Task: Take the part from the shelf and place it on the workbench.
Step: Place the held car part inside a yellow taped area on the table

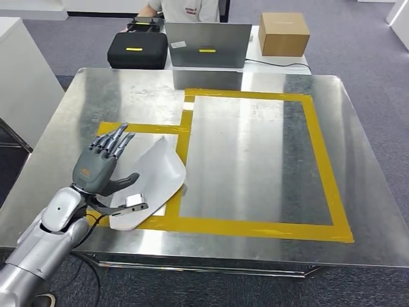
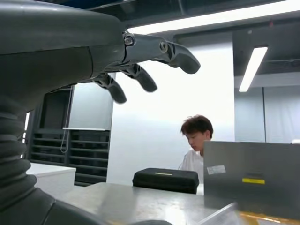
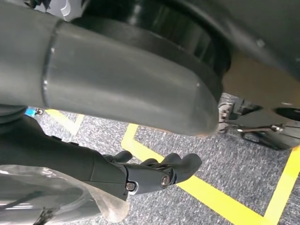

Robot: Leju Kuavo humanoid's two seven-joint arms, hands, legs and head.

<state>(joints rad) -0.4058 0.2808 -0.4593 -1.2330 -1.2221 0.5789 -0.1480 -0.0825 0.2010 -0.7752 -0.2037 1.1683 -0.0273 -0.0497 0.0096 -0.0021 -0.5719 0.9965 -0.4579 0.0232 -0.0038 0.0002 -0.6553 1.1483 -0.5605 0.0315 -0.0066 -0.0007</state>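
Left robot hand (image 1: 99,167) released, fingers spread over white part (image 1: 154,179) on workbench (image 1: 241,160), laptop (image 1: 208,45) beyond.

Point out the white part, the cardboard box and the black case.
white part (image 1: 162,176), head view, its broad curved middle.
cardboard box (image 1: 284,33), head view, its front face.
black case (image 1: 137,50), head view, its lid.

**Part lies on the counter, left hand above its edge**

A pale, curved part (image 1: 154,182) lies on the steel counter (image 1: 231,86), overlapping the yellow tape outline (image 1: 260,227) near its left corner. The left hand (image 1: 103,166) hovers just beside the part, fingers spread and holding nothing. Beyond the counter stand a black case (image 1: 137,50), a laptop (image 1: 208,45) and a cardboard box (image 1: 284,33), with a person (image 1: 185,9) seated behind.
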